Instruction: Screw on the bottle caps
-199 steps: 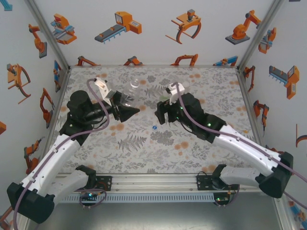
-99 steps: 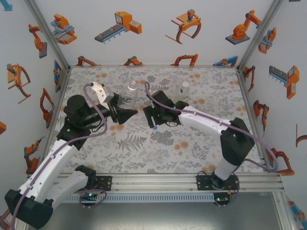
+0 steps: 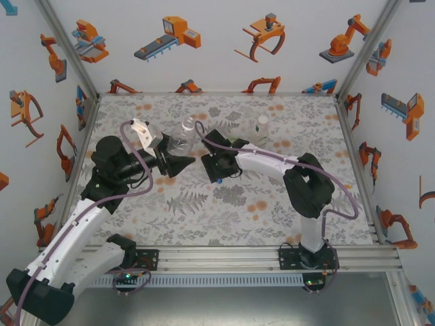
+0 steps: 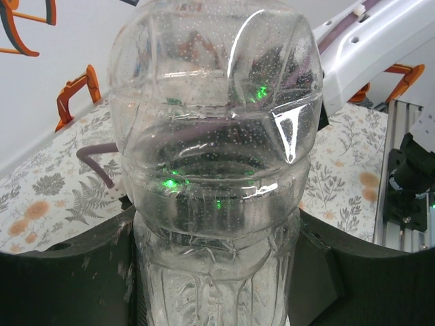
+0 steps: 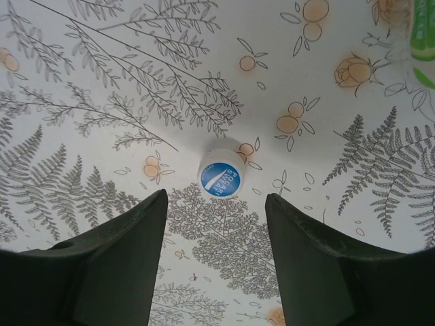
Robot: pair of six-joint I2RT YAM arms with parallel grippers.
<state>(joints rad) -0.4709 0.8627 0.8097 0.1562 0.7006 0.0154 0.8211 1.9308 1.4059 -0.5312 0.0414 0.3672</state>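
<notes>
Right wrist view gives me the right hand (image 5: 216,204) spread wide and holding nothing. One blue cap (image 5: 221,178) lies flat on the worktop (image 5: 81,88) at mid-frame, just beyond the gap between the tips, with its printed top facing up at the camera. A sliver of a green bottle (image 5: 424,30) shows in the upper right corner; I cannot tell its axis from that.

On the left wrist view, my left hand (image 4: 214,285) is clamped on one clear bottle (image 4: 214,170), gripped from both sides low down. Its long axis runs bottom to top of the frame.

From the top view that bottle stands roughly upright left of centre. The green bottle (image 3: 262,129) stands upright right of centre.

I count two bottles and one cap.
</notes>
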